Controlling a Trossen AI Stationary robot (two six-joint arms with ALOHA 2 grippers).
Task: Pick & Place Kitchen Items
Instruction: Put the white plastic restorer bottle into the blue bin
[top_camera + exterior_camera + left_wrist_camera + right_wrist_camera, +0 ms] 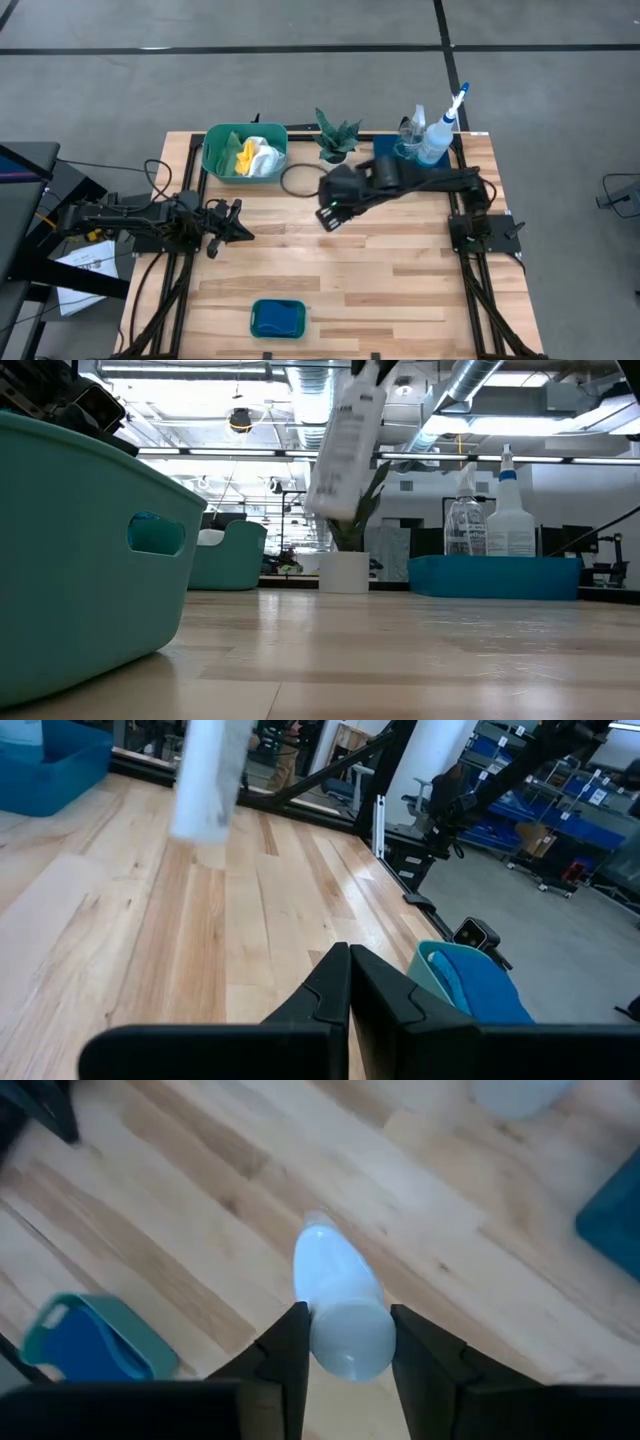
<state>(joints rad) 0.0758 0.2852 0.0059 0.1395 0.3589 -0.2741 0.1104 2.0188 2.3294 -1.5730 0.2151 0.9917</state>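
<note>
A small white bottle (343, 455) hangs high over the middle of the table, with my right gripper (347, 1315) shut on its upper end. My left gripper (348, 988) rests shut and empty, low at the table's left side (236, 226). On the dark blue tray (495, 576) at the far right stand a clear spray bottle (464, 520) and a white spray bottle (510, 510). Yellow and white cloths (255, 155) lie in the far green tub (212, 150). Blue sponges (277, 319) fill the near green tub (254, 320). My right gripper pinches the small white bottle's upper end (350, 1342) between its two fingers, one on each side. The fingers (290, 1350) point steeply down from above. The bottle hangs below them, tilted, with its lower end (330, 505) well clear of the table.
A small potted plant (337, 136) stands at the far edge between the tub and the tray. A dark cable loop (297, 179) sticks out from my right arm. Bare wood stretches across the table's middle and near right (400, 290).
</note>
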